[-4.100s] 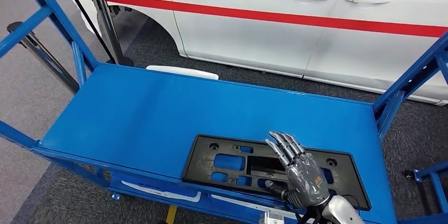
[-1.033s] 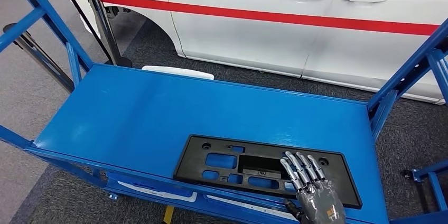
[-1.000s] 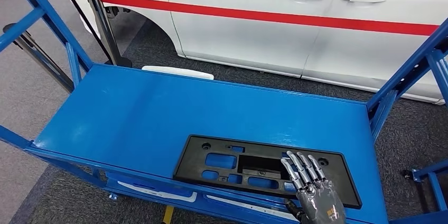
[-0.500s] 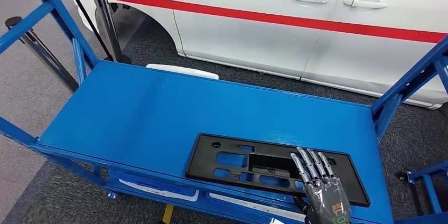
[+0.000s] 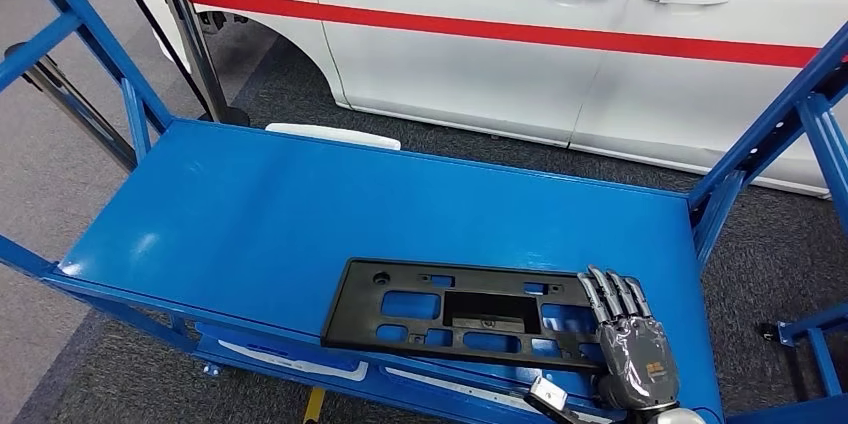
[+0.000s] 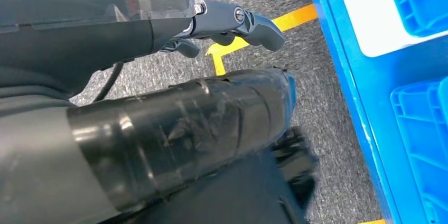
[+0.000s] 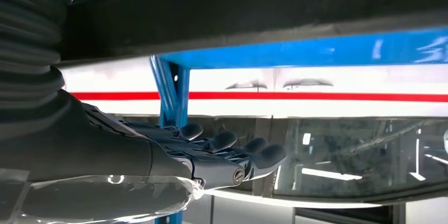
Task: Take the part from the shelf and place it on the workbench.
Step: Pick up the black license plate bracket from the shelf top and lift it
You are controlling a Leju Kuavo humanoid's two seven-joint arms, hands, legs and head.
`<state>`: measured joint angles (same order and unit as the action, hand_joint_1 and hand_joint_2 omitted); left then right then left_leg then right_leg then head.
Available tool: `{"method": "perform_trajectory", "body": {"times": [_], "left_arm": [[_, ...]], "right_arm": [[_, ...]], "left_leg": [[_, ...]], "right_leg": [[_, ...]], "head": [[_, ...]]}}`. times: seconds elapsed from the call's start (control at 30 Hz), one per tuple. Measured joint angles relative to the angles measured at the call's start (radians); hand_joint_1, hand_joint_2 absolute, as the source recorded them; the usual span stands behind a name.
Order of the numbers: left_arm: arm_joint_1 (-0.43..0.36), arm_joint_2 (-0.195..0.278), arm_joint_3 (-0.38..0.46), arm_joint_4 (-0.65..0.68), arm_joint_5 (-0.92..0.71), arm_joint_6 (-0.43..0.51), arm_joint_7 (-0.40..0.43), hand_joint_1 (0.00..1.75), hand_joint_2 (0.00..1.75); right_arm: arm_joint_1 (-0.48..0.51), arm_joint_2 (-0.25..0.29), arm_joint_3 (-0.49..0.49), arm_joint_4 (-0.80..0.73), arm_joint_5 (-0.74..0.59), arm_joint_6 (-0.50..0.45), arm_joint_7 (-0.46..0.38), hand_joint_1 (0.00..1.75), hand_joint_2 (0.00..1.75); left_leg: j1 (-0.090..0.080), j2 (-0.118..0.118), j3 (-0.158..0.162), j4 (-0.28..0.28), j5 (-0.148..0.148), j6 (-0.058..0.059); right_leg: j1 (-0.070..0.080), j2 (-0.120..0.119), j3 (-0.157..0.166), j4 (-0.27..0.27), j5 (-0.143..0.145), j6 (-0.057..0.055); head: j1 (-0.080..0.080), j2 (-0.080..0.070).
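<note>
Head view: black part [image 5: 470, 316] is laid lengthwise along shelf [image 5: 300, 214]; right hand [image 5: 632, 349], fingers straight, apparently grips its right end.

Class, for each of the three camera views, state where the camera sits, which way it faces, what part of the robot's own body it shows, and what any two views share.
Head view: high on the robot, facing forward and down at the blue shelf, black part, white car; shows right hand.
Left wrist view: behind left hand, facing grey floor.
Right wrist view: behind right hand, facing the car.
Shared: head and right wrist views both show the right hand and car.
</note>
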<state>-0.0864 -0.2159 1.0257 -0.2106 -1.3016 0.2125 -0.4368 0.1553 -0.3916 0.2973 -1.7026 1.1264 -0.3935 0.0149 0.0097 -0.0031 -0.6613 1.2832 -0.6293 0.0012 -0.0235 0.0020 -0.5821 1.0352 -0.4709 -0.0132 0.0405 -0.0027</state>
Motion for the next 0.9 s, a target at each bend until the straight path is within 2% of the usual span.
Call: {"method": "perform_trajectory", "body": {"times": [0.03, 0.07, 0.13, 0.17, 0.2, 0.23, 0.33, 0.37, 0.4, 0.47, 0.5, 0.53, 0.57, 0.6, 0.63, 0.7, 0.77, 0.83, 0.87, 0.9], "left_arm": [[0.0, 0.0, 0.0, 0.0, 0.0, 0.0, 0.0, 0.0, 0.0], [0.001, 0.0, 0.0, 0.0, -0.001, 0.0, 0.0, 0.0, 0.0], [-0.001, 0.0, 0.0, 0.0, -0.002, 0.0, 0.0, 0.0, 0.0], [-0.002, 0.001, 0.0, 0.0, -0.002, 0.0, 0.0, 0.0, 0.0], [-0.003, 0.001, 0.0, 0.0, -0.003, 0.0, 0.0, 0.0, 0.0], [-0.004, 0.001, 0.0, 0.0, -0.003, 0.0, 0.0, 0.0, 0.0], [-0.003, 0.001, 0.0, 0.0, -0.003, 0.0, -0.001, 0.0, 0.0], [-0.004, 0.001, 0.0, 0.0, -0.003, 0.001, -0.001, 0.0, 0.0], [-0.005, 0.001, -0.001, 0.0, -0.004, 0.001, -0.001, 0.0, 0.0], [-0.006, 0.001, -0.001, 0.0, -0.005, 0.003, -0.001, 0.0, 0.0], [-0.005, 0.001, -0.001, 0.0, -0.005, 0.003, -0.001, 0.0, 0.0], [-0.005, 0.001, -0.001, 0.0, -0.006, 0.003, -0.001, 0.0, 0.0], [-0.005, 0.001, -0.001, 0.0, -0.006, 0.003, -0.001, 0.0, 0.0], [-0.005, 0.001, -0.001, 0.0, -0.006, 0.003, -0.001, 0.0, 0.0], [-0.005, 0.001, -0.001, 0.0, -0.007, 0.003, -0.001, 0.0, 0.0], [-0.006, 0.0, -0.001, 0.0, -0.007, 0.004, -0.001, 0.0, 0.0], [-0.007, 0.0, -0.001, 0.0, -0.007, 0.005, 0.0, 0.0, 0.0], [-0.007, 0.001, -0.001, 0.0, -0.007, 0.006, 0.0, 0.0, 0.0], [-0.007, 0.001, -0.001, 0.0, -0.007, 0.007, -0.001, 0.0, 0.0], [-0.007, 0.001, -0.001, 0.0, -0.007, 0.007, -0.001, 0.0, 0.0]], "right_arm": [[-0.004, 0.003, -0.006, 0.01, -0.008, 0.004, -0.007, 1.62, 1.75], [-0.008, 0.006, -0.011, 0.019, -0.014, 0.008, -0.012, 1.62, 1.75], [-0.017, 0.011, -0.021, 0.036, -0.026, 0.013, -0.024, 1.68, 1.75], [-0.021, 0.013, -0.026, 0.043, -0.03, 0.013, -0.03, 1.71, 1.75], [-0.025, 0.015, -0.03, 0.051, -0.034, 0.013, -0.037, 1.74, 1.75], [-0.029, 0.016, -0.033, 0.058, -0.037, 0.013, -0.043, 1.75, 1.75], [-0.035, 0.02, -0.04, 0.075, -0.044, 0.012, -0.064, 1.75, 1.75], [-0.037, 0.021, -0.042, 0.079, -0.046, 0.011, -0.071, 1.75, 1.75], [-0.038, 0.022, -0.044, 0.083, -0.048, 0.01, -0.076, 1.75, 1.75], [-0.04, 0.025, -0.046, 0.091, -0.049, 0.009, -0.084, 1.75, 1.75], [-0.041, 0.026, -0.047, 0.094, -0.049, 0.008, -0.087, 1.75, 1.75], [-0.041, 0.028, -0.048, 0.097, -0.049, 0.007, -0.09, 1.75, 1.75], [-0.042, 0.029, -0.049, 0.098, -0.049, 0.006, -0.091, 1.75, 1.75], [-0.044, 0.03, -0.049, 0.099, -0.049, 0.005, -0.093, 1.75, 1.75], [-0.046, 0.031, -0.05, 0.1, -0.048, 0.005, -0.094, 1.75, 1.75], [-0.052, 0.033, -0.05, 0.1, -0.048, 0.005, -0.096, 1.75, 1.75], [-0.057, 0.034, -0.05, 0.1, -0.048, 0.005, -0.097, 1.75, 1.75], [-0.06, 0.036, -0.05, 0.1, -0.049, 0.004, -0.098, 1.75, 1.75], [-0.062, 0.037, -0.05, 0.1, -0.051, 0.004, -0.1, 1.75, 1.75], [-0.063, 0.038, -0.05, 0.1, -0.053, 0.004, -0.103, 1.75, 1.75]], "left_leg": [[0.0, 0.0, -0.008, 0.015, 0.005, 0.001], [0.0, 0.0, 0.003, -0.007, 0.028, 0.004], [-0.002, 0.0, 0.064, -0.139, 0.098, 0.015], [-0.004, 0.0, 0.091, -0.2, 0.122, 0.02], [-0.007, 0.0, 0.109, -0.243, 0.136, 0.024], [-0.01, 0.0, 0.114, -0.26, 0.138, 0.026], [-0.01, 0.0, 0.117, -0.273, 0.149, 0.04], [-0.008, 0.001, 0.12, -0.279, 0.155, 0.047], [-0.005, 0.002, 0.122, -0.285, 0.16, 0.052], [-0.007, 0.004, 0.119, -0.286, 0.162, 0.056], [-0.008, 0.004, 0.119, -0.286, 0.162, 0.056], [-0.008, 0.004, 0.119, -0.285, 0.162, 0.056], [-0.008, 0.004, 0.12, -0.285, 0.161, 0.056], [-0.007, 0.004, 0.121, -0.283, 0.159, 0.054], [-0.006, 0.004, 0.123, -0.281, 0.156, 0.052], [-0.008, 0.003, 0.123, -0.273, 0.149, 0.042], [-0.01, 0.002, 0.123, -0.272, 0.146, 0.031], [-0.008, 0.002, 0.124, -0.269, 0.141, 0.021], [-0.006, 0.002, 0.118, -0.252, 0.128, 0.015], [-0.005, 0.002, 0.101, -0.214, 0.102, 0.01]], "right_leg": [[0.002, 0.0, 0.0, 0.0, 0.0, 0.0], [0.003, 0.0, 0.002, 0.0, 0.0, 0.0], [0.005, 0.001, 0.005, 0.0, 0.0, 0.0], [0.007, 0.001, 0.006, 0.001, -0.001, 0.003], [0.008, 0.002, 0.005, 0.001, 0.0, 0.007], [0.008, 0.002, 0.004, 0.001, 0.001, 0.012], [0.006, 0.002, 0.004, 0.0, 0.0, 0.03], [0.006, 0.002, -0.003, 0.016, -0.013, 0.034], [0.005, 0.001, -0.019, 0.052, -0.037, 0.037], [0.002, 0.001, -0.075, 0.173, -0.101, 0.043], [0.001, 0.001, -0.103, 0.231, -0.122, 0.045], [0.001, 0.001, -0.118, 0.261, -0.124, 0.047], [0.0, 0.0, -0.115, 0.253, -0.107, 0.048], [-0.001, 0.0, -0.092, 0.205, -0.073, 0.048], [-0.001, -0.001, -0.058, 0.132, -0.039, 0.047], [0.003, -0.001, -0.005, 0.02, 0.001, 0.039], [0.009, 0.0, 0.005, -0.003, 0.003, 0.029], [0.008, 0.0, 0.007, -0.009, 0.007, 0.018], [0.006, 0.0, 0.008, -0.012, 0.009, 0.01], [0.003, -0.002, 0.008, -0.015, 0.012, 0.004]], "head": [[0.0, 0.0], [0.0, 0.0], [0.0, 0.0], [0.0, 0.0], [0.0, 0.0], [0.0, 0.0], [0.001, 0.0], [0.001, 0.0], [0.001, 0.0], [0.002, 0.0], [0.001, 0.0], [0.001, 0.0], [0.002, 0.0], [0.002, 0.0], [0.002, 0.0], [0.001, 0.0], [0.001, 0.0], [0.001, 0.0], [0.001, 0.0], [0.001, 0.0]]}}
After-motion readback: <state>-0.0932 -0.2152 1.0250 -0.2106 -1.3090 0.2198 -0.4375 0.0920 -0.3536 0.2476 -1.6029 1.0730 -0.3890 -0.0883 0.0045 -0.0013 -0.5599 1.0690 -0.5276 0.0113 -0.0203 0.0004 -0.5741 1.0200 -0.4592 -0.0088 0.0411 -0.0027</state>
